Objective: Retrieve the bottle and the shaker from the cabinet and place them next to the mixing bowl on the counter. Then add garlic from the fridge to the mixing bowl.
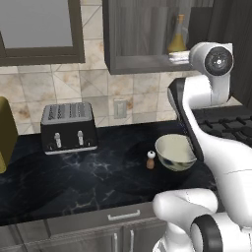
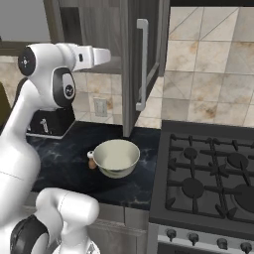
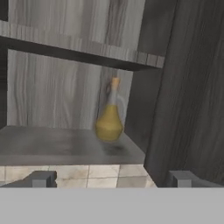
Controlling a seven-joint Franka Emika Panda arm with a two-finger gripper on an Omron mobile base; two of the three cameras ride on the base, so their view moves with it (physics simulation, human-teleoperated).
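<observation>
The amber bottle (image 3: 109, 116) stands upright at the back right of the cabinet (image 3: 52, 144) on its bottom shelf board. It also appears as the bottle (image 1: 178, 34) in the left base view. My gripper (image 3: 112, 179) is open, level with the shelf's front edge, short of the bottle and holding nothing. The small brown shaker (image 1: 150, 160) stands on the black counter (image 1: 98, 177), just left of the mixing bowl (image 1: 174, 152). In the right base view the shaker (image 2: 92, 161) peeks out behind the bowl (image 2: 116, 158). The garlic and the fridge are out of view.
The open cabinet door (image 2: 142, 64) with its metal handle hangs right of my hand. A toaster (image 1: 68, 127) stands on the counter at the left. The gas stove (image 2: 213, 173) lies right of the bowl. Drawers (image 1: 123, 215) run below the counter edge.
</observation>
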